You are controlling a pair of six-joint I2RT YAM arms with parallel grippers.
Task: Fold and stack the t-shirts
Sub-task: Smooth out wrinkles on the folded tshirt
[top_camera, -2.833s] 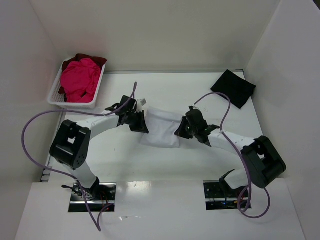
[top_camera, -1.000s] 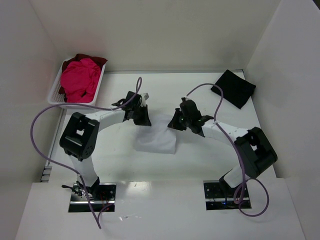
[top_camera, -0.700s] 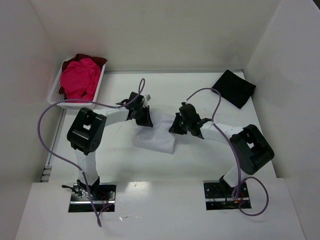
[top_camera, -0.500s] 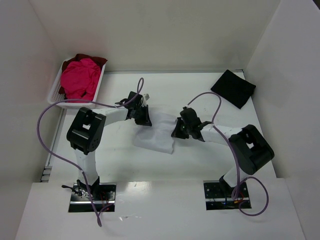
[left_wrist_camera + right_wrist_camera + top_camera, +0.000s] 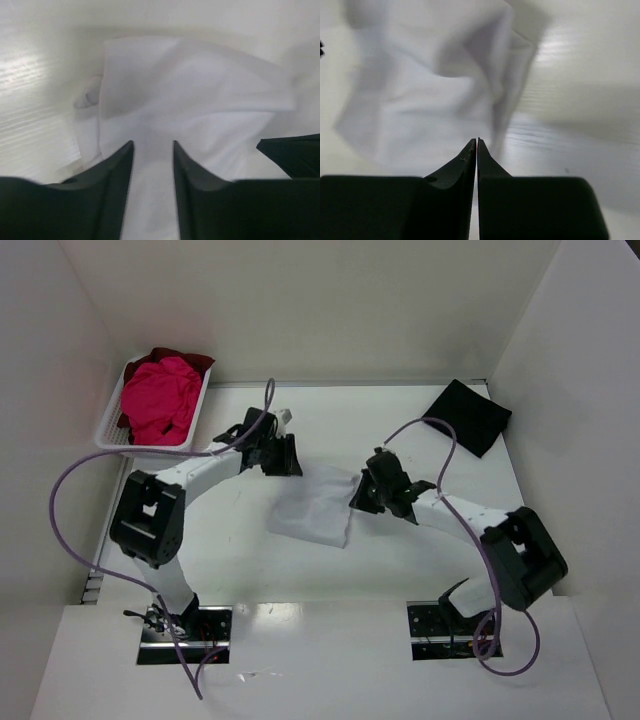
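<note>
White t-shirt [image 5: 312, 512] is found folded on the desk [image 5: 380, 562]. Pincers are resolved by wrist views only: left pincer [image 5: 152, 146] parted above cloth, right pincer [image 5: 477, 141] pressed closed. Pink t-shirt [image 5: 158, 398] is shown overhead only.

The left arm [image 5: 205, 468] and the right arm [image 5: 460, 512] look alike: white tubular links joined by chunky black joint housings. A purple cable [image 5: 52, 508] loops loosely off the left one, and a second cable [image 5: 432, 421] of the same colour arcs over the right (each trails down near its base). The bases are fixed to dark metal plates [image 5: 185, 635] at the near edge. The left gripper [image 5: 152, 145] has broad, matte black tapering fingers; the right gripper [image 5: 477, 141] ends in thin black points.
</note>
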